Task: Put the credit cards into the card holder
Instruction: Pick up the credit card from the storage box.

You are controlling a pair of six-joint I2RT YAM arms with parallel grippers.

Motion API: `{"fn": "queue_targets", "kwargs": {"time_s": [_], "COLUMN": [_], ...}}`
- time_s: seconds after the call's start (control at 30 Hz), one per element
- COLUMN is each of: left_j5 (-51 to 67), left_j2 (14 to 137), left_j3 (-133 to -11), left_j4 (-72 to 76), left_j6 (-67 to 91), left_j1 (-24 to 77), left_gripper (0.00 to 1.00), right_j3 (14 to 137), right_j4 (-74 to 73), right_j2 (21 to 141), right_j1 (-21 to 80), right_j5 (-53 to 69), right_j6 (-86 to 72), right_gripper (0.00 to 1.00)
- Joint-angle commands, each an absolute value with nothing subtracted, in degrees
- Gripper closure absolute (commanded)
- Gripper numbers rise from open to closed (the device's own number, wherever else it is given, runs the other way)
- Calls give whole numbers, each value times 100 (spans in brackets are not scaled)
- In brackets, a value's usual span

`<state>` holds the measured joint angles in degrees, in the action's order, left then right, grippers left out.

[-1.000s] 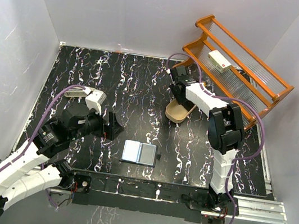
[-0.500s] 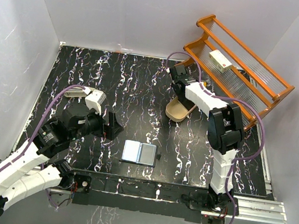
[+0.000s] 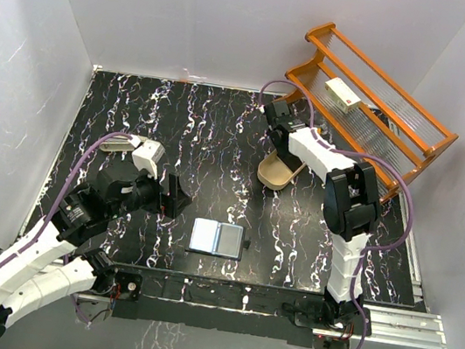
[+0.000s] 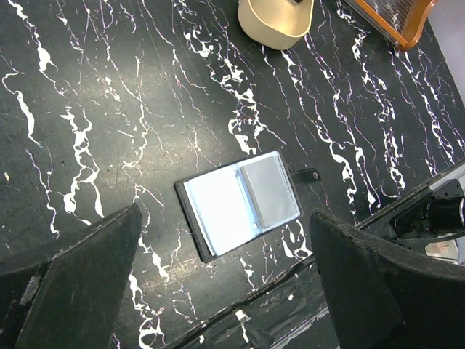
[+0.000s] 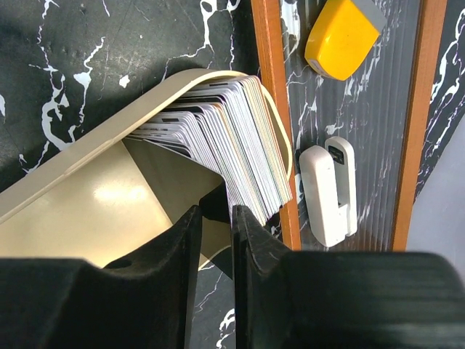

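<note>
The card holder [image 3: 216, 237] lies open and flat near the table's front edge, showing its blue-grey inner faces [image 4: 240, 201]. My left gripper [image 3: 176, 195] hangs wide open to its left, and the holder shows between its fingers [image 4: 225, 211]. The credit cards [image 5: 225, 138] stand as a leaning stack in a cream tray [image 5: 87, 145] by the wooden rack. My right gripper [image 5: 216, 211] reaches down into that tray [image 3: 274, 178]. Its jaws stand a narrow gap apart at the stack's near corner. I cannot tell whether a card is pinched.
An orange wooden rack [image 3: 377, 100] stands at the back right with a white box [image 3: 341, 94] on it. The right wrist view shows a yellow object [image 5: 338, 36] and a white device [image 5: 330, 189] on the rack. White walls enclose the table.
The right wrist has hardly moved over the tray. The left arm and the card holder have not moved.
</note>
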<state>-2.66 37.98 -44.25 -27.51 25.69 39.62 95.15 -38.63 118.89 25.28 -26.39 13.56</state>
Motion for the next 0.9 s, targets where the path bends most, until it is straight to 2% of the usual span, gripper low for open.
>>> {"fn": "queue_targets", "kwargs": {"time_s": [0.0,0.17,0.37,0.53,0.63,0.83,0.87], "left_j5": [-386,-369,-406,-451,-426,-43,-11], "left_j2": [3745,3833,3895,4013,4034,4189,4230], "left_j3": [-4440,-4451,-4438,-4443,-4384,-4239,-4233], "left_j4": [-2804,-2808,-2825,-2906,-2924,-2759,-2745], "left_j6": [2479,2452,2490,2556,2700,2872,2881], "left_j1": [3982,3981,3981,3981,3979,3981,3981], "left_gripper": [2,2,6,13,21,47,58], "right_j3": [9780,9749,9432,9322,9185,8588,8448], "right_j4": [-4016,-4278,-4360,-4671,-4855,-4767,-4727], "right_j2": [11518,11312,10820,10389,10045,9017,8835], "right_j1": [2406,2420,2502,2615,2640,2739,2740], "right_j5": [-2996,-2728,-2125,-1725,-1289,-411,-199], "right_j6": [1300,1148,887,295,-195,-988,-1097], "right_gripper": [88,100,100,100,100,100,100]}}
